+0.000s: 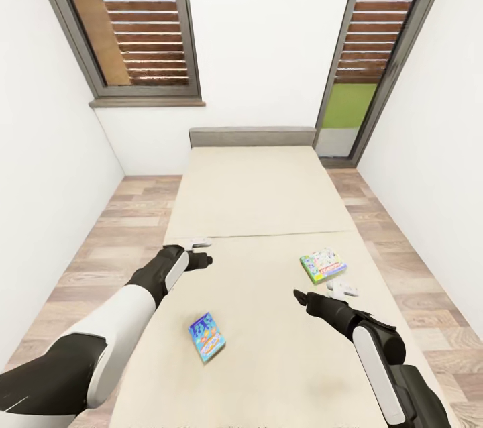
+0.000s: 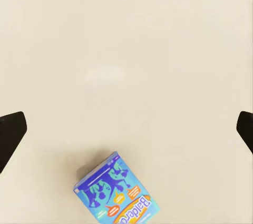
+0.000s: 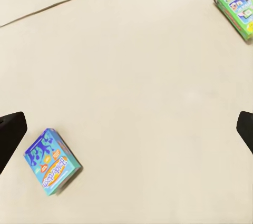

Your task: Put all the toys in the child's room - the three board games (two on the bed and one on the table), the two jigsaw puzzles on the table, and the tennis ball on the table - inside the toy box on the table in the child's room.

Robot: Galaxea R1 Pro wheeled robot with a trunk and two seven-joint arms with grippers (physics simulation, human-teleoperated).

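On the bed [image 1: 255, 200], seen from its foot in the head view, lie two of the board games; the mattress runs toward 12 o'clock, ending at a headboard between two shuttered windows. Blue board game [image 1: 207, 337] lies flat near the foot at about 6 o'clock, between the two arms; green board game [image 1: 323, 264] lies flat toward 2 o'clock, near the mattress edge and just beyond the right gripper [image 1: 300, 298]. Both boxes rest cover-up and well apart from each other, so each can be taken from above on its own. Left gripper [image 1: 203, 259] hovers over bare mattress at about 10 o'clock, apart from the blue box; its wrist view shows dark fingertips [image 2: 9, 137] at opposite margins, so the jaws stand spread, holding nothing. Right wrist view likewise shows spread jaws, empty, with the blue box [image 3: 51, 162] and the green box [image 3: 235, 3] both below. Both arms appear posed for a pickup, probably one box per arm. Toy box and counter lie elsewhere
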